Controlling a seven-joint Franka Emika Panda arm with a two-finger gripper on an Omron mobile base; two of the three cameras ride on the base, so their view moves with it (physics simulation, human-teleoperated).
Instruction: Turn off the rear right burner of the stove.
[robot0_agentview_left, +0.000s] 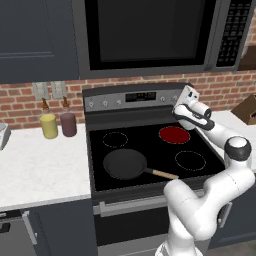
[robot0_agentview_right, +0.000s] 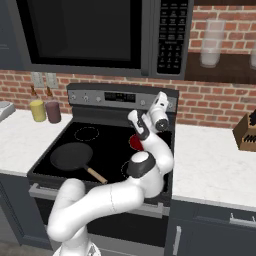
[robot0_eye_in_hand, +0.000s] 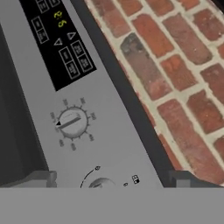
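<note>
At the right end of the stove's (robot0_agentview_left: 150, 150) steel control panel (robot0_agentview_left: 135, 98), the tool (robot0_agentview_left: 189, 94) was raised close against the panel, with the brick wall (robot0_eye_in_hand: 175, 65) just beyond. Its fingertips (robot0_eye_in_hand: 41, 178) stood apart on either side of a round knob (robot0_eye_in_hand: 101, 183) at the panel's edge, not closed on it. A second knob (robot0_eye_in_hand: 72, 122) sat farther along the panel, toward the digital display (robot0_eye_in_hand: 57, 35). The rear right burner (robot0_agentview_left: 174, 134) glowed solid red on the stove's black glass, below and just in front of the tool. A black pan (robot0_agentview_left: 125, 163) rested on the stove's front left zone.
</note>
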